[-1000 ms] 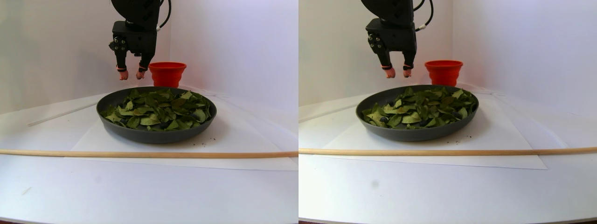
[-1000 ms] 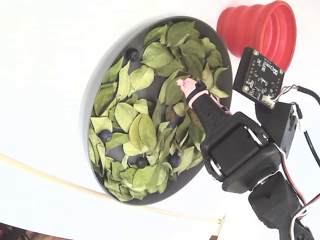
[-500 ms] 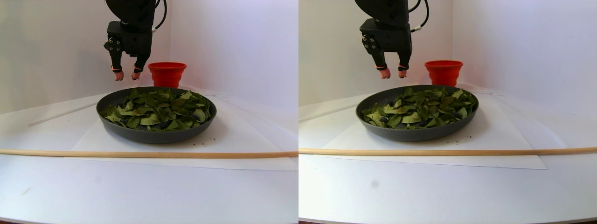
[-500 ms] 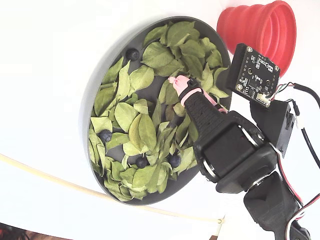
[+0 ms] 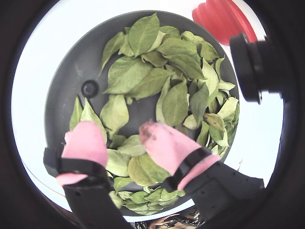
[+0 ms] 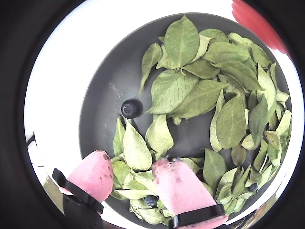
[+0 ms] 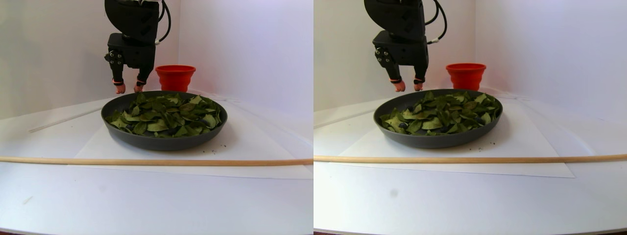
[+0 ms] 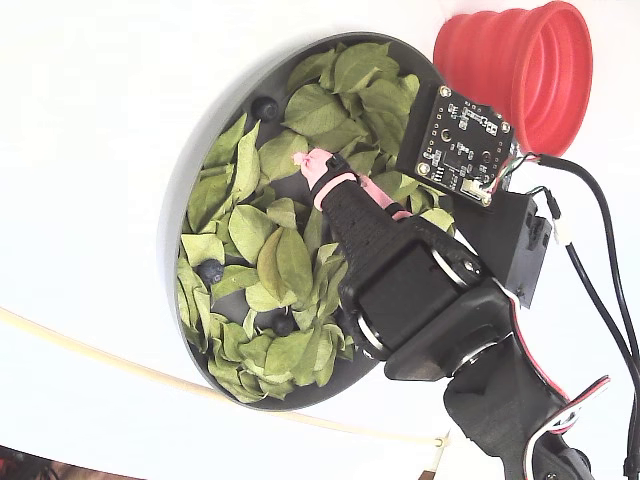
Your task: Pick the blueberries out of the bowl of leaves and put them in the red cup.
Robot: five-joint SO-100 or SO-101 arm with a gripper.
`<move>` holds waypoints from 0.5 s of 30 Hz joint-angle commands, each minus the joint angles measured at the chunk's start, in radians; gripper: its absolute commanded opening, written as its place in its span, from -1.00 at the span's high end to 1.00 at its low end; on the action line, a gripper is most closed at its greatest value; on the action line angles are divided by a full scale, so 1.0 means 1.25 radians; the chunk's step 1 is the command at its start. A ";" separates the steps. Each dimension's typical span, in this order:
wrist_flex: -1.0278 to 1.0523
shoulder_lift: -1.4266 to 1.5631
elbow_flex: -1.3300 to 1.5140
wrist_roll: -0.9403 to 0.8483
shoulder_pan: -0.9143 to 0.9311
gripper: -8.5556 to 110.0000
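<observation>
The dark grey bowl (image 8: 200,150) holds many green leaves (image 8: 270,260). One blueberry (image 6: 129,108) lies on the bare floor of the bowl (image 6: 100,109), apart from the leaves (image 6: 181,90); in the fixed view this blueberry (image 8: 265,107) is near the upper rim. Two more blueberries (image 8: 210,271) (image 8: 284,324) peek out between leaves. My gripper (image 6: 133,167) hangs open just above the leaves, with nothing between its pink fingertips (image 5: 86,138), a short way from the lone blueberry (image 5: 89,88). The stereo pair view shows the gripper (image 7: 128,89) over the bowl's (image 7: 161,142) far left rim. The red cup (image 8: 530,60) stands beyond the bowl.
A thin wooden rod (image 7: 147,161) lies across the table in front of the bowl, which sits on a white paper sheet (image 7: 245,147). A small circuit board (image 8: 462,145) on the wrist overhangs the bowl near the red cup (image 7: 175,77). White walls close the back.
The open gripper has dropped lower and shifted left in the stereo pair view, toward the lone blueberry on the bowl's bare floor. Bowl, leaves and cup have not moved.
</observation>
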 commanded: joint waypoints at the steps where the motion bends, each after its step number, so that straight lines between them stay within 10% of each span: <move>1: -0.017 0.004 -0.021 0.007 -0.007 0.58; 15: -0.081 -0.071 -0.049 0.023 -0.011 0.56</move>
